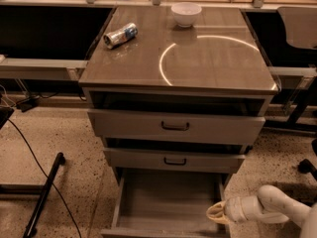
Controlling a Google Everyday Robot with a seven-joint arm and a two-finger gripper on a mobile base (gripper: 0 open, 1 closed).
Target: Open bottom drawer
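Since the bottom drawer (166, 202) stands pulled well out at six o'clock, beneath the middle drawer (173, 160), little travel seems left. The gripper (217, 213) sits at its four o'clock, by the right wall; it grasps nothing. Any last pull should run straight toward six o'clock, without twisting.

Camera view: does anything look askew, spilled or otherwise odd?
Only the can stands out: it lies tipped on its side at the back left of the cabinet top, no spill visible. The white bowl sits upright. The bottom drawer is open, with the gripper at its front right corner.
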